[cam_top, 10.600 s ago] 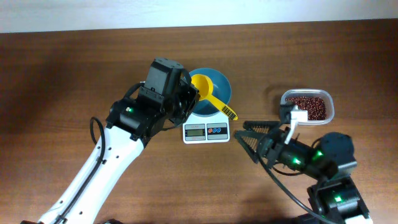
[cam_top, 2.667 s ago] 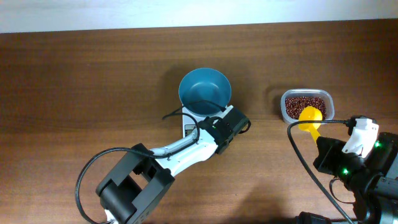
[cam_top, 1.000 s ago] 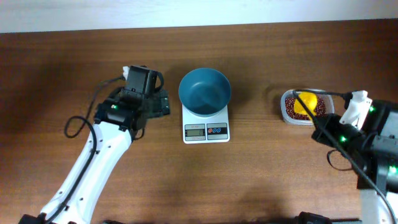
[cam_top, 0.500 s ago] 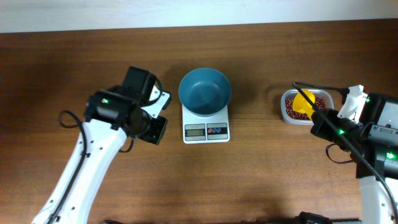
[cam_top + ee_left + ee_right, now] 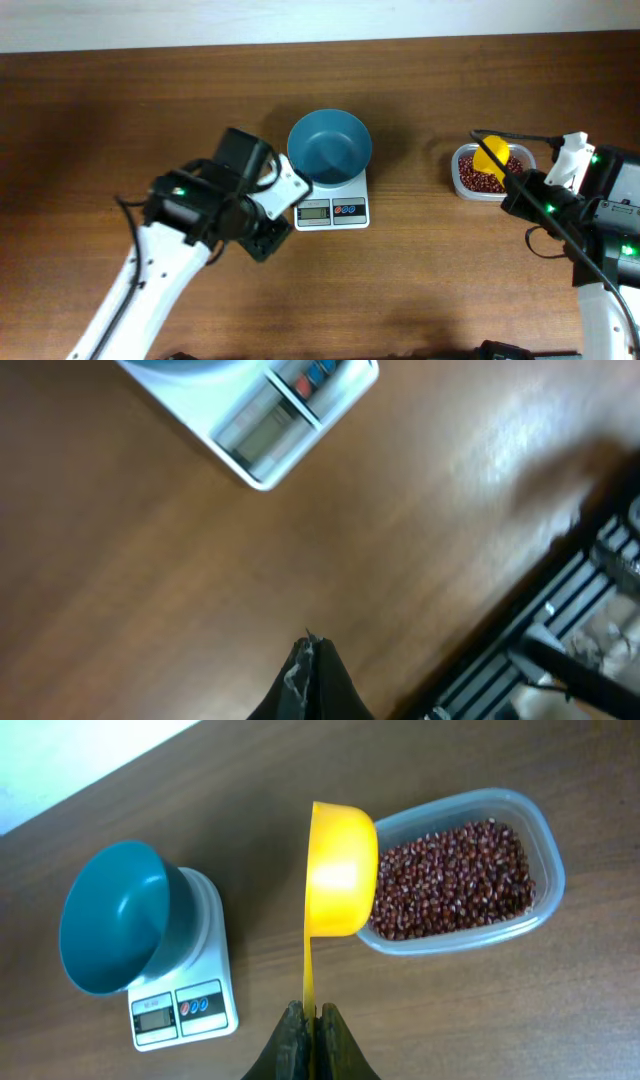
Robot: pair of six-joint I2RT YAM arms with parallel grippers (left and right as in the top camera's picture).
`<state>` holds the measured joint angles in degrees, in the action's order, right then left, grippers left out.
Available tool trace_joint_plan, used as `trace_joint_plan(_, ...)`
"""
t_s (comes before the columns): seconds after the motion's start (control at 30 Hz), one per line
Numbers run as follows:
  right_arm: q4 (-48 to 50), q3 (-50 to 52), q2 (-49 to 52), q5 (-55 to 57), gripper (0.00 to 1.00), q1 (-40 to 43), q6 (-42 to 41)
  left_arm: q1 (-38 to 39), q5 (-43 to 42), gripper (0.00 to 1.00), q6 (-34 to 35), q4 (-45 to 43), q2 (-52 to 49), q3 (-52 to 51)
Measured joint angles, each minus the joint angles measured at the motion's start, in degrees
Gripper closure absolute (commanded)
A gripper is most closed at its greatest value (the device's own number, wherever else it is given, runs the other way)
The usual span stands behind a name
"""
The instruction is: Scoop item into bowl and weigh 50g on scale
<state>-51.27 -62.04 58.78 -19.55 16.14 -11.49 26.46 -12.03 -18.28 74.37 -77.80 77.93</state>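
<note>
The overhead camera looked straight down on the tabletop (image 5: 450,120) from far enough to take in both my arms, the scale (image 5: 332,210) and the clear container (image 5: 492,172). My left wrist camera hung close over the wood, facing down past my left hand (image 5: 308,672), and caught only the scale's front at its top edge. My right wrist camera looked down from higher, past my right hand (image 5: 310,1025) and the yellow scoop (image 5: 340,870), sharing the scale, the bowl (image 5: 110,920) and the container with the overhead view.
</note>
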Motion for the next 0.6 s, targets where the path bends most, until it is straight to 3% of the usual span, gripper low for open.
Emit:
trace_joint_plan(0.13, 0.8, 0.0, 0.0, 0.0, 0.96, 0.0, 0.2, 0.9, -0.2, 0.99, -0.2, 0.0, -0.1, -1.2)
trace_joint_plan(0.3, 0.8, 0.0, 0.0, 0.0, 0.96, 0.0, 1.1, 0.9, -0.2, 0.88, -0.4, 0.2, 1.5, -1.2)
trace_joint_plan(0.37, 0.8, 0.0, 0.0, 0.0, 0.96, 0.0, 1.2, 0.9, -0.2, 0.66, -0.5, 0.2, 2.7, -1.2)
trace_joint_plan(0.4, 0.8, 0.0, 0.0, 0.0, 0.96, 0.0, 1.2, 0.9, -0.2, 0.42, -0.5, 0.3, 3.3, -1.2)
trace_joint_plan(0.43, 0.8, 0.0, 0.0, 0.0, 0.96, 0.0, 1.2, 0.9, -0.2, 0.01, -1.0, 0.4, 3.8, -1.2)
trace_joint_plan(0.6, 0.8, 0.0, 0.0, 0.0, 0.96, 0.0, 1.2, 0.9, -0.4, 0.01, -1.0, 1.3, 4.4, -1.2)
